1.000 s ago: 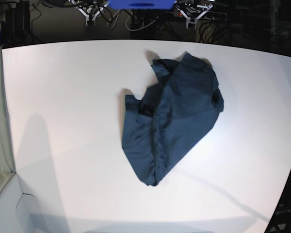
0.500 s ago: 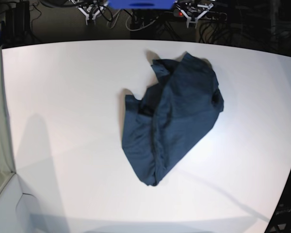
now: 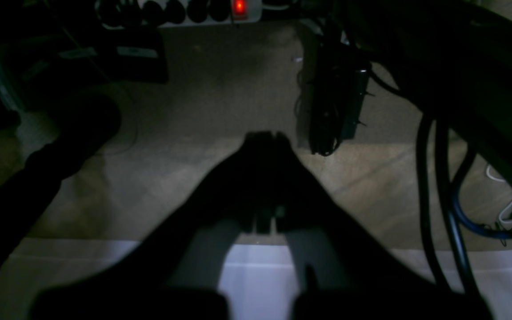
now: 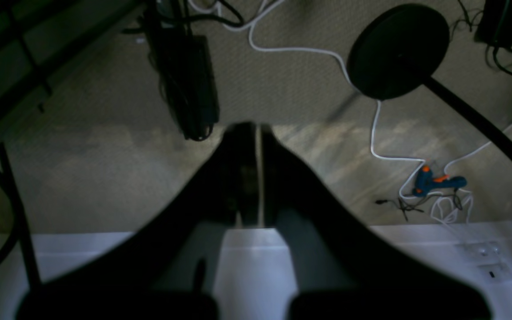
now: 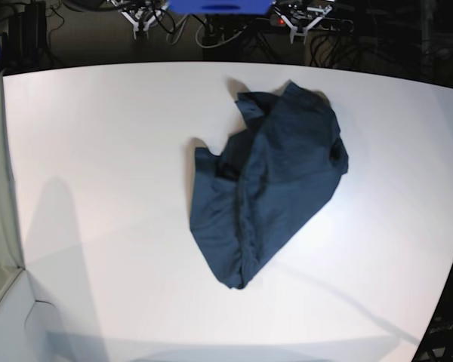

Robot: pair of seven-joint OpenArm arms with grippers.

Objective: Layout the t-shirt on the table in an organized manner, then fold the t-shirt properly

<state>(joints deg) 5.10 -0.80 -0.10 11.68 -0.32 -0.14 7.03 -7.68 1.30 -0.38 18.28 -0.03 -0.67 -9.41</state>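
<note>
The dark navy t-shirt [image 5: 270,181] lies crumpled in a bunched heap a little right of the middle of the white table [image 5: 98,151], with nothing touching it. Both grippers show at the top edge of the base view. In the left wrist view my left gripper [image 3: 265,136] is shut and empty, hanging past the table's edge [image 3: 60,266] over the floor. My right gripper [image 4: 250,127] in its wrist view is likewise shut on nothing, beyond the table's edge [image 4: 416,249]. The shirt appears in neither wrist view.
Beyond the table lies carpeted floor with cables, a black box [image 3: 340,102] and a power strip with a red light [image 3: 239,6]. A round black stand base [image 4: 398,49] and a blue glue gun [image 4: 434,182] sit on the floor. A blue object [image 5: 219,6] is behind the table's far edge.
</note>
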